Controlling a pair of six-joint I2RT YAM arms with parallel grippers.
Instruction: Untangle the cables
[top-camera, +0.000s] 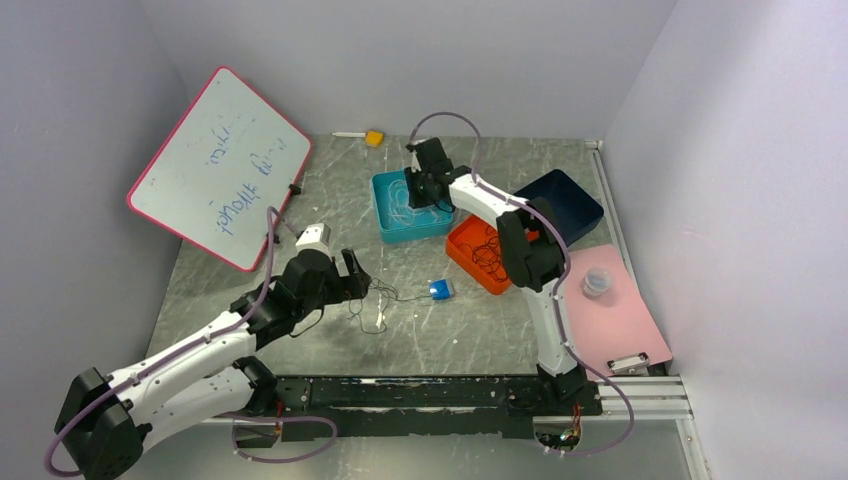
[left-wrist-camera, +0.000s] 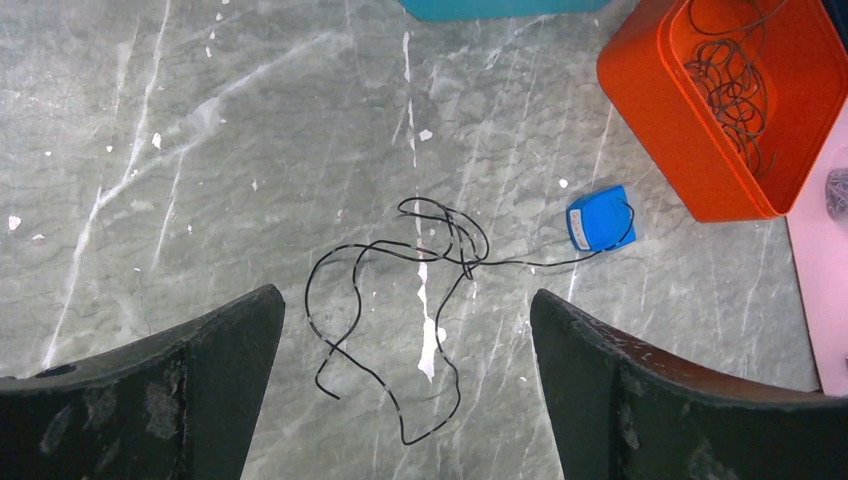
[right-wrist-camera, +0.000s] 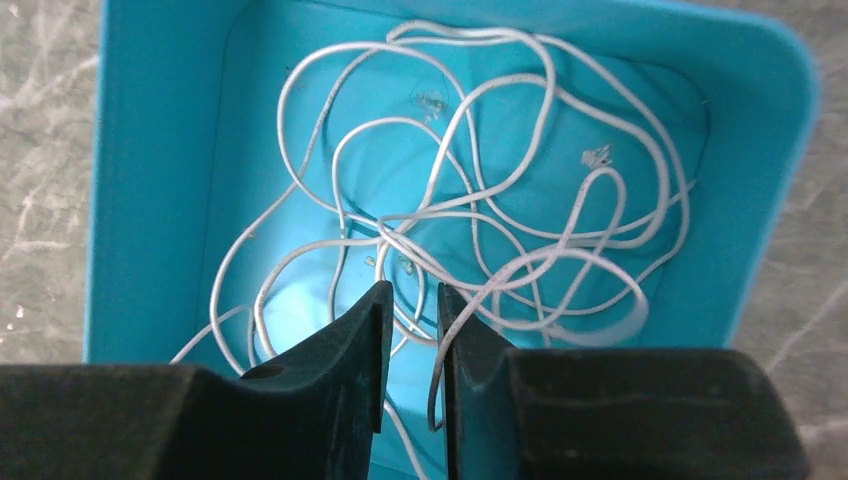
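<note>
A thin black cable lies loosely looped on the grey marbled table, apparently reaching right to a small blue box.

Setting: robotics lab test cell. Evidence, placed relative to the aluminium rail along the near edge of the surface:
- Grey marbled surface beyond the rail, enclosed on three sides by plain pale lilac panels.
- Two white-and-black arms bolted at the rail, with loose purple leads looping below it.
- Pink-framed whiteboard with handwriting, propped far left of the rail.
- Blue bin, orange bin and navy bin grouped well beyond the rail's right half.
- Pink mat just above the rail's right end.
</note>
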